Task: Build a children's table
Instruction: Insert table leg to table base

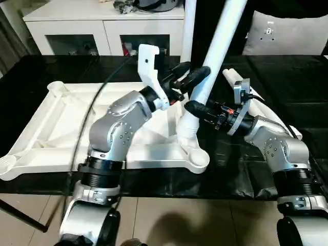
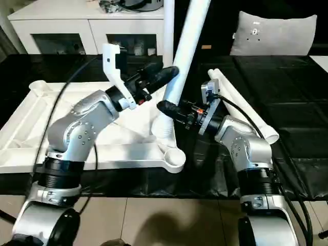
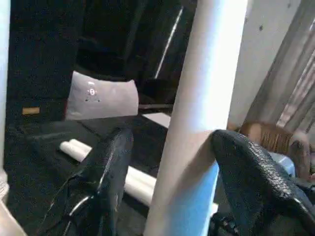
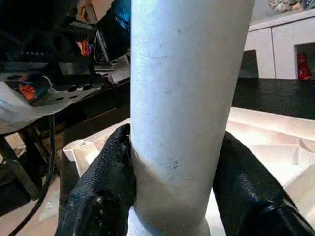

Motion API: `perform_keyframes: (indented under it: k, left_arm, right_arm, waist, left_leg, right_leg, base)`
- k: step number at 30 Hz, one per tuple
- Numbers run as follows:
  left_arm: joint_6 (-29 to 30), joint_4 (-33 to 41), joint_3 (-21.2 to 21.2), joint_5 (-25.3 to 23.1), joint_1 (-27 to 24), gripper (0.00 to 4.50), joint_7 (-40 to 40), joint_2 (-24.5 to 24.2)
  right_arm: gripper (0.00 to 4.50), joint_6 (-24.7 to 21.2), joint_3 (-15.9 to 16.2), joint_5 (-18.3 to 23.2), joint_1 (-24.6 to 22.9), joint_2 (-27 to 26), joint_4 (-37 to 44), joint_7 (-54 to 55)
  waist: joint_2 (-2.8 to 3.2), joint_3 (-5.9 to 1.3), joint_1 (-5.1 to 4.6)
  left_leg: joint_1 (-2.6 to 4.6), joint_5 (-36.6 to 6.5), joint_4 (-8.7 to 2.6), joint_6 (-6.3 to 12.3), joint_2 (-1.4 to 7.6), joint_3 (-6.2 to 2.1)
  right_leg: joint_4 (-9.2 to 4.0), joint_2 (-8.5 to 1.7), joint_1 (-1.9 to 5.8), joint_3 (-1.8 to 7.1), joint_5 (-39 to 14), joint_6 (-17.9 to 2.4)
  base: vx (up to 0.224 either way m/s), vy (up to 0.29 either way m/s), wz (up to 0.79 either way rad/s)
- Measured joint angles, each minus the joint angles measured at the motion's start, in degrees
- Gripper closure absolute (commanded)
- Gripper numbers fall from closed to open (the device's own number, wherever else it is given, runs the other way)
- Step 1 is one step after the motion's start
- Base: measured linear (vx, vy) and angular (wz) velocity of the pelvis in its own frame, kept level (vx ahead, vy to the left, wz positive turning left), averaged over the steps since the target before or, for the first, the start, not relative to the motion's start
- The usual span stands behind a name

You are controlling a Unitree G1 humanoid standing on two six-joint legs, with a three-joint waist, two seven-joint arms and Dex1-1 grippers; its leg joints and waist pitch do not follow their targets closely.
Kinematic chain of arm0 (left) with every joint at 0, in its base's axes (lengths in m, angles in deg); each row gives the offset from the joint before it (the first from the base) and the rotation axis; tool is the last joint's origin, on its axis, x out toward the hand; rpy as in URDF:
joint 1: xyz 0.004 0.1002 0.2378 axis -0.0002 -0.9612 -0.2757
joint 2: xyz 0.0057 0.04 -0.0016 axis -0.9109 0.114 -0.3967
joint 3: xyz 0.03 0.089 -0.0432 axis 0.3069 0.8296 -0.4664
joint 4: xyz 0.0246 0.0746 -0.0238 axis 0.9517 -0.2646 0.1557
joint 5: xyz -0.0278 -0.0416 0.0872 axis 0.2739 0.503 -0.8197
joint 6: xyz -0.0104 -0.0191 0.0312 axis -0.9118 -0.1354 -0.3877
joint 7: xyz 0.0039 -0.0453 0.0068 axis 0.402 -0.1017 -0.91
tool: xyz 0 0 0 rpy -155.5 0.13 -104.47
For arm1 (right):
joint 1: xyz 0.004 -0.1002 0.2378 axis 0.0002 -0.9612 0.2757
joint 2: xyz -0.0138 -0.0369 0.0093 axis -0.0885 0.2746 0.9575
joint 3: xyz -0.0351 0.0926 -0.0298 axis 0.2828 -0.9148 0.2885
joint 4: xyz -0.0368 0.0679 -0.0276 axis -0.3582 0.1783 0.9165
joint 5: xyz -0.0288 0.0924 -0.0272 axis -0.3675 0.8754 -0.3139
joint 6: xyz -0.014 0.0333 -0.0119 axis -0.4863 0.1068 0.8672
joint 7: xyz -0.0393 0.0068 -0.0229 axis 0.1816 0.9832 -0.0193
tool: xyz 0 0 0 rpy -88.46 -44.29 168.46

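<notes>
The leg [image 1: 218, 48] rises tilted from centre frame toward the upper edge, its foot in a near socket of the inverted table top [image 1: 46, 133]; right end effector [image 4: 172, 191] pinches its base, left end effector [image 3: 167, 177] straddles it higher, spread.

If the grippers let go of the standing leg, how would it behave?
The leg leans in its socket, so it would probably tip. It looks rigid and likely light, a hollow tube. Its smooth round wall may slip between the right gripper fingers.
</notes>
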Motion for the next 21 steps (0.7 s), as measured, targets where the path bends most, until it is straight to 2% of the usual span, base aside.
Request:
perform_keyframes:
  k: [3,4,7,8,12,21]
  left_arm:
    - [1.1,0.1,-0.4,1.1,0.0,1.57,-0.1,0.1]
    - [1.7,0.1,-0.6,1.5,0.0,1.28,-0.2,0.1]
    - [3.1,0.2,-0.5,2.5,-0.4,1.21,-0.7,0.5]
    - [3.3,0.2,-0.3,2.4,-0.5,1.04,-0.7,0.5]
    - [1.2,0.2,1.6,-1.1,-0.5,0.79,-0.3,-0.9]
    - [0.0,0.0,-1.1,0.3,-0.5,1.54,1.6,1.0]
  right_arm:
    - [2.64,0.4,0.9,-1.3,0.0,0.0,-0.1,0.1]
    - [2.64,0.5,1.3,-1.6,0.0,-0.1,-0.1,0.1]
    - [2.64,1.3,2.8,-2.1,0.0,-0.8,-0.1,0.0]
    - [2.64,1.4,3.0,-2.3,0.0,-0.9,-0.1,0.0]
    - [2.64,1.6,3.9,-3.2,0.0,-0.8,-0.1,-0.2]
    - [2.64,1.9,4.1,-4.1,0.0,-0.6,-0.1,-0.4]
  waist:
    - [0.00,0.00,0.04]
    - [0.00,0.00,0.05]
    - [-0.01,0.00,0.07]
    - [-0.01,0.01,0.06]
    - [-0.02,0.01,0.06]
    - [-0.09,0.05,0.06]
  left_leg:
    - [-0.01,0.0,0.01,0.01,-0.01,0.00]
    - [-0.01,0.0,0.01,0.01,-0.01,0.00]
    - [-0.01,0.0,0.01,0.02,-0.01,0.00]
    - [-0.02,0.0,0.01,0.02,-0.01,0.00]
    - [-0.01,0.0,0.01,0.03,-0.01,0.00]
    - [-0.01,0.0,0.01,0.03,-0.01,0.00]
  right_leg:
    - [0.00,0.00,0.00,0.01,0.0,0.0]
    - [0.00,0.00,0.00,0.01,0.0,0.0]
    - [0.00,0.00,0.00,0.01,0.0,0.0]
    - [0.00,0.00,0.00,0.01,0.0,0.0]
    - [0.00,0.00,0.00,0.01,0.0,0.0]
    - [-0.01,0.00,0.00,0.01,0.0,0.0]
  base:
    - [0.000,0.000,0.00]
    - [0.000,0.000,0.00]
    - [0.000,0.000,0.00]
    - [0.000,0.000,0.00]
    - [0.000,0.000,0.00]
    - [0.000,0.000,0.00]
